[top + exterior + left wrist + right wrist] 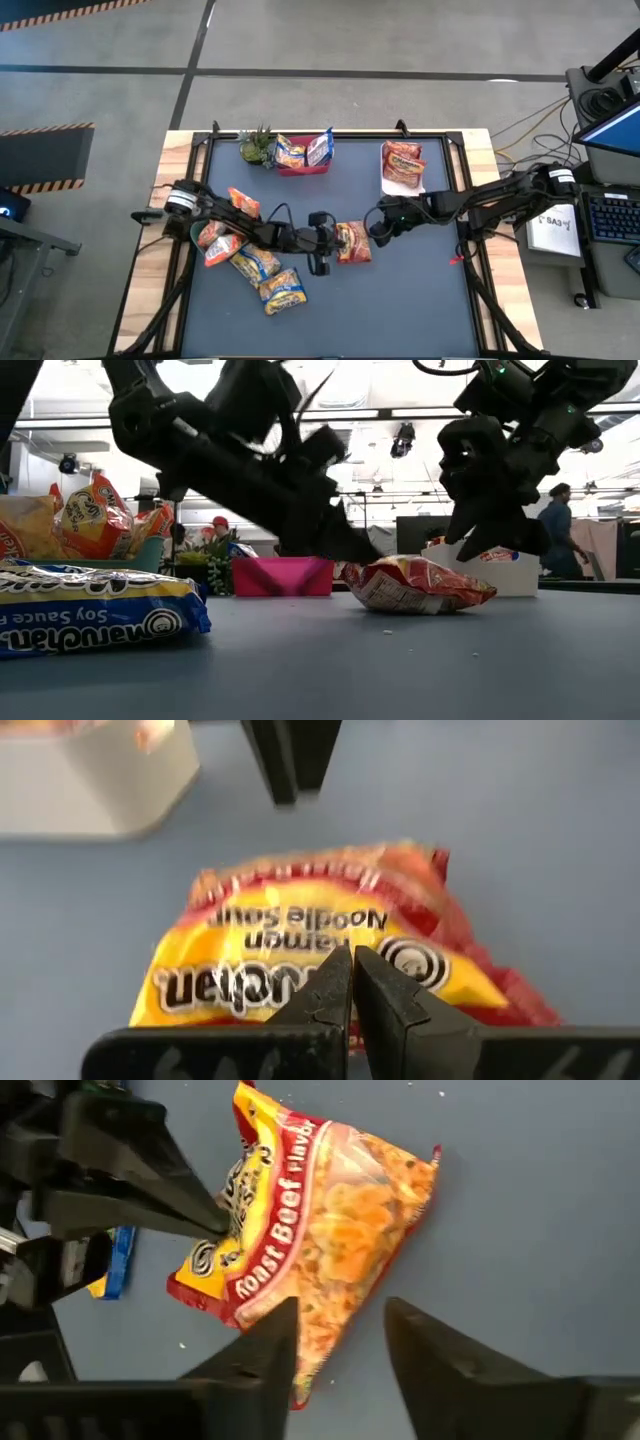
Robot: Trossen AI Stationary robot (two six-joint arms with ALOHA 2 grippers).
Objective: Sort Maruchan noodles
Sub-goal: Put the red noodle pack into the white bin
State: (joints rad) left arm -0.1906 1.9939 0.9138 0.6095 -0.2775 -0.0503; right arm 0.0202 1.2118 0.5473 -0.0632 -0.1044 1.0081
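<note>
Lying near the middle of the dark table [400, 310], a red packet [353, 242] of roast beef noodles is pinched at one edge by the left gripper [335, 238], whose fingers [335, 995] are seen pressed together on the wrapper. The right gripper [381, 229] is held just beside the packet's other edge, its fingers [270, 1350] parted and not touching the wrapper (in the low view it hangs a little above the tabletop). Five more packets [255, 265], orange ones in a teal bin and yellow-and-blue ones beside it, are around the left arm [215, 212] on the table's left half. A pink bin [303, 157] at the far edge holds two packets, one blue and one orange, with a small green plant [257, 146] just beside it. A white tray [403, 178] at the far right carries red packets stacked together. A person [558, 525] is seen in the room beyond the table.
</note>
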